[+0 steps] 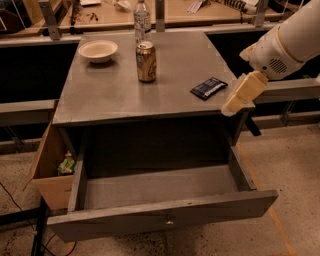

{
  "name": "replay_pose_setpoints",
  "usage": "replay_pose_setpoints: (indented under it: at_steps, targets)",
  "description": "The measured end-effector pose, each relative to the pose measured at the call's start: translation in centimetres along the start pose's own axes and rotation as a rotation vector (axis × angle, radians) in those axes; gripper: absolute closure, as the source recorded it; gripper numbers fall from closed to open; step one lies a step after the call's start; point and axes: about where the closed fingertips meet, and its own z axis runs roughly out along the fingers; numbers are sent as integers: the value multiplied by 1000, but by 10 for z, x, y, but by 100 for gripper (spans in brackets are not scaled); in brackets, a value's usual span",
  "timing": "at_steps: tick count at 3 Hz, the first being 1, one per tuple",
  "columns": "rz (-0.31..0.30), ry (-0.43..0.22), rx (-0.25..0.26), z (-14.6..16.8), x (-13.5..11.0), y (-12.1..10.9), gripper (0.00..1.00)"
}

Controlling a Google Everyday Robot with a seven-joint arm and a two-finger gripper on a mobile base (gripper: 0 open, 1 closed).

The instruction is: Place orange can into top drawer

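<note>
The arm (295,37) reaches in from the upper right, bent down so the gripper (232,105) hangs tilted at the table's (115,95) right edge, just right of a dark packet (208,87); I cannot tell whether it is open or closed. The can (146,61) stands upright near the middle of the table, before the bottle (142,15), right of the bowl (98,50). The drawer (160,220) below stands pulled out, nothing in it.

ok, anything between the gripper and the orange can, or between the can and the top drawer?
Only a dark packet, flat on the table roughly between the gripper at the table's right edge and the orange can. Bottle and bowl sit off that line. The top drawer stands open in front, nothing visible blocking it.
</note>
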Motion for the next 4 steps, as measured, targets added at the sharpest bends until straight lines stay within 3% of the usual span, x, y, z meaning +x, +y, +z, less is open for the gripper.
replay_pose_setpoints:
  at_steps: [2,3,4]
  targets:
    - [133,-320,-11,75,-44,-50,0]
    - [248,-429,46,112,-77,-77,0]
    - [358,-447,90,127,-101,-82,0]
